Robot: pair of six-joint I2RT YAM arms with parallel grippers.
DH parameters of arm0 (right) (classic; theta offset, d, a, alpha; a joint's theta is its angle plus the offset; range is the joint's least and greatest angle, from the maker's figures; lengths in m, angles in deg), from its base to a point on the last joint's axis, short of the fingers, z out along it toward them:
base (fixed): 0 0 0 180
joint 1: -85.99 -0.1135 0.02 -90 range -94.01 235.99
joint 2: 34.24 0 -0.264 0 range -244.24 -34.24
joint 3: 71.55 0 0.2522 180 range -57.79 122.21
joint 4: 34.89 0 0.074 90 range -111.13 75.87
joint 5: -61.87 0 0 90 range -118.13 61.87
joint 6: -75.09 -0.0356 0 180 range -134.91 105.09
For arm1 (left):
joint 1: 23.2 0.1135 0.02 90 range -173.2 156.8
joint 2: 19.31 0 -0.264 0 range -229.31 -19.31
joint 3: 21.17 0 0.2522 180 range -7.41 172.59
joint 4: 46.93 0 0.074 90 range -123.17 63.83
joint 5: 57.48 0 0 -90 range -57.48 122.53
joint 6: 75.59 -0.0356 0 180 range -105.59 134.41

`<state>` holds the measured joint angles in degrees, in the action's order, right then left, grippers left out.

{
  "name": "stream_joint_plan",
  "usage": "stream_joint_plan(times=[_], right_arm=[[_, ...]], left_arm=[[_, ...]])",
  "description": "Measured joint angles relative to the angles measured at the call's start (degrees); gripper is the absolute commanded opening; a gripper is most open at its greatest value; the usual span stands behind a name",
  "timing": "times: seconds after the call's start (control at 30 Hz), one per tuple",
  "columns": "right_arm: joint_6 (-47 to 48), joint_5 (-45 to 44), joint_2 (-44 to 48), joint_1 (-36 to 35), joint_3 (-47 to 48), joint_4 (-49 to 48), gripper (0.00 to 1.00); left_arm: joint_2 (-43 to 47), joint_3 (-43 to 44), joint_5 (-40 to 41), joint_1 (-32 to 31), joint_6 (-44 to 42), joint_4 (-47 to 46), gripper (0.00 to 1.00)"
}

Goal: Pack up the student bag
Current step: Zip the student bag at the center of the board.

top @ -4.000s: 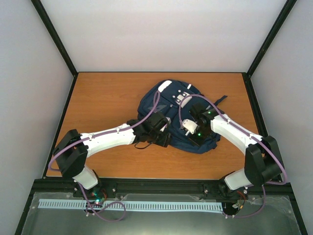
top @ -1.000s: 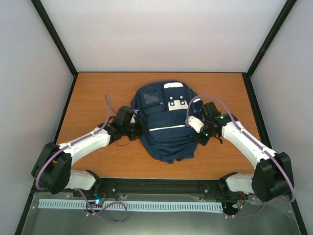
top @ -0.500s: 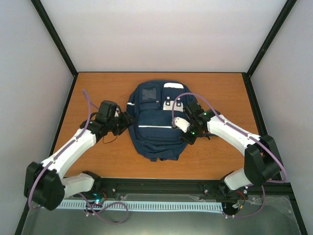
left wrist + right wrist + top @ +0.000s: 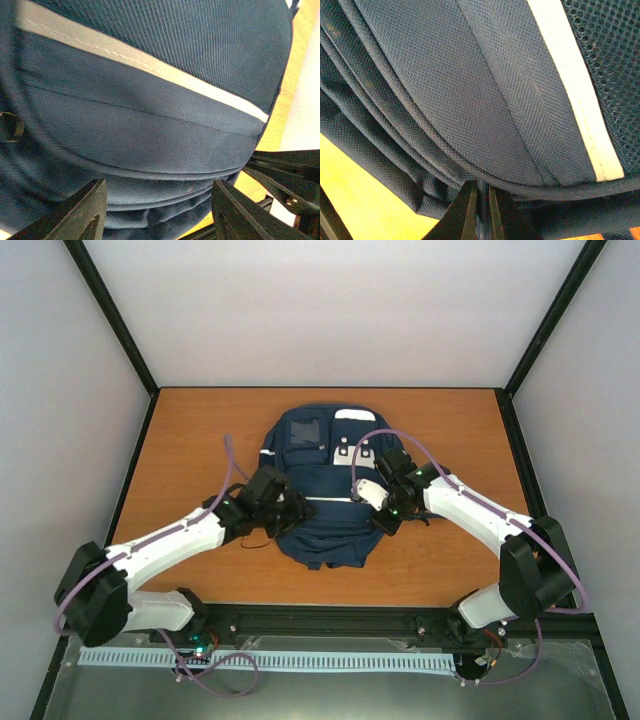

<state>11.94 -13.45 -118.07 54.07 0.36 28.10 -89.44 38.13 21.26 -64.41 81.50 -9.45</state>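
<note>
From above, the student bag point(image 4: 322, 475) lies flat in the middle of the table point(image 4: 200, 430), front up, with an arm at either flank. At the left wrist, the left gripper point(image 4: 159, 212) stands spread, the bag's lower edge just ahead of its fingers. At the right wrist, the right gripper point(image 4: 480, 207) is pressed together, pinching the bag's piped edge.

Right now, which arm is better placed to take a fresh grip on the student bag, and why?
Probably left. The left claw stands open, close before the student bag. The right claw is shut on a seam at the bag's edge, so it must let go first.
</note>
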Motion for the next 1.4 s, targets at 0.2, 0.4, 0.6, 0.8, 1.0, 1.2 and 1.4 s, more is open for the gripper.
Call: stream_joint_plan(times=[0.2,0.4,0.6,0.8,1.0,1.2,1.4], right_arm=[[0.02,0.50,0.00,0.00,-0.07,-0.09,0.03],[0.04,0.79,0.35,0.00,-0.28,-0.33,0.03],[0.07,0.11,1.33,0.02,-0.70,-2.40,0.03],[0.63,-0.46,3.04,0.63,-2.60,-3.65,0.03],[2.89,0.00,5.95,4.92,-3.74,-3.63,0.03],[5.64,0.07,6.80,9.40,-5.01,-4.13,0.03],[7.41,0.61,6.56,12.15,-4.98,-5.25,0.03]], left_arm=[[-8.24,2.69,0.57,-4.02,2.56,-4.55,0.60],[-15.65,6.03,0.52,-4.61,4.92,-5.88,0.53],[-20.81,9.79,0.26,-4.81,6.49,-8.04,0.17],[-20.41,9.94,1.09,-4.87,6.78,-9.57,0.01],[-18.03,9.01,2.16,-4.94,6.64,-10.51,0.01],[-17.00,8.28,2.45,-4.94,5.70,-10.86,0.01],[-16.70,8.28,2.45,-4.92,3.23,-10.84,0.01]])
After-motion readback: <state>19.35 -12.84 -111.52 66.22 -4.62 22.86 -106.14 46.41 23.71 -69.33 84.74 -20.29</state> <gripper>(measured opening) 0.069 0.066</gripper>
